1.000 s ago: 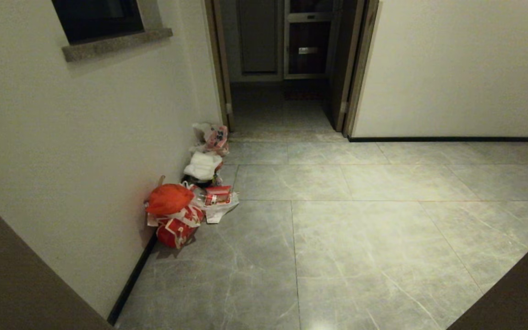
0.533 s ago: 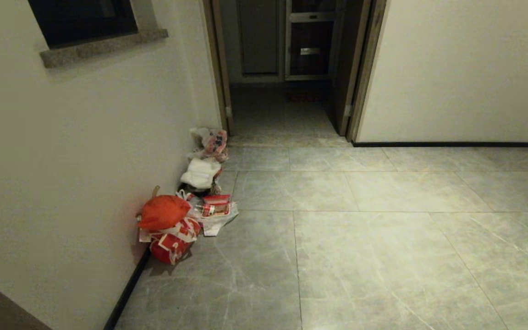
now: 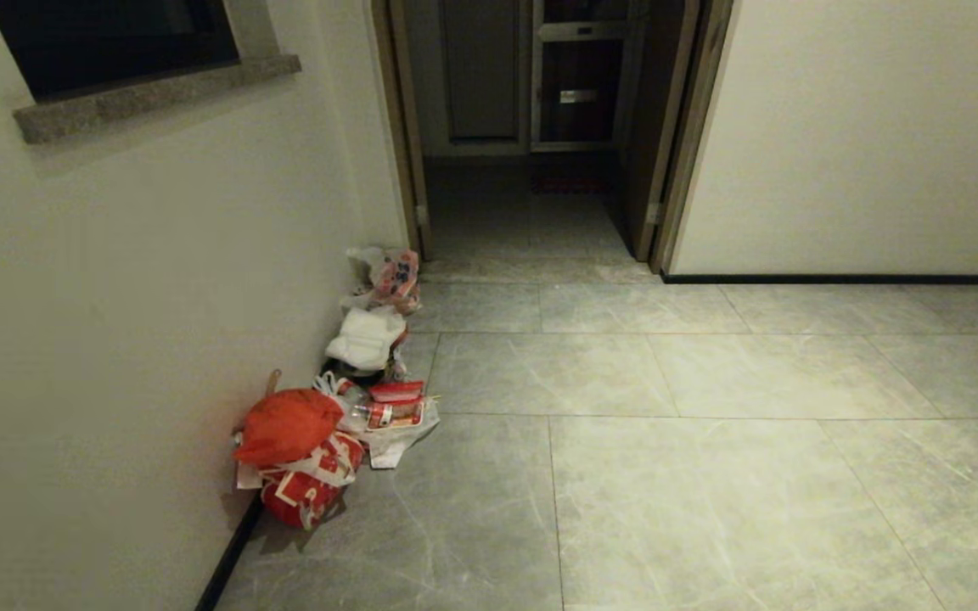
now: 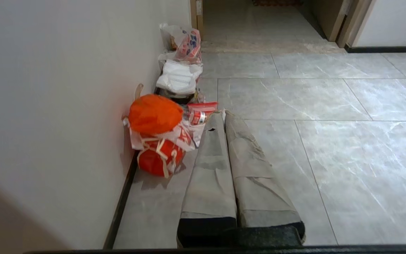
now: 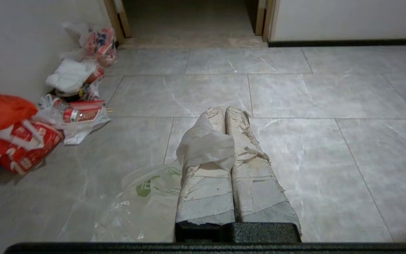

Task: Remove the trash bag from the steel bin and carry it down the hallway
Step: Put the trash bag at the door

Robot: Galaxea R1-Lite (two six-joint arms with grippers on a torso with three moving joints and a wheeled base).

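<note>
The hallway [image 3: 710, 475], floored in large grey marble-veined tiles, fills most of the head view, with cream walls, dark skirting and an open doorway [image 3: 531, 195] at the far end leading to a dim room. A stone window sill [image 3: 149, 93] juts from the left wall.

A row of rubbish lies against that wall. Nearest the robot sits an orange-red bag [image 3: 285, 424], knotted full, resting on a red and white printed bag [image 3: 311, 488]; the print on it cannot be read. Just beyond, a white plastic bag [image 3: 396, 428] lies open on the tiles with a red-labelled bottle [image 3: 387, 414] and a flat red packet [image 3: 396, 390] in it; the label text is too small to read. Farther along lie a plump white bag [image 3: 366, 335] and, close to the doorway, a bag with red and blue print [image 3: 396, 271].

Neither arm shows in the head view. The right gripper [image 5: 224, 113] reaches out level above the floor, its taped fingers pressed together and clamping a handle loop of the trash bag [image 5: 146, 201]. The bag is thin and translucent, hangs beside and below the fingers, and a green logo is printed on it. The left gripper [image 4: 220, 114] points at the rubbish row with its fingers closed on nothing.
</note>
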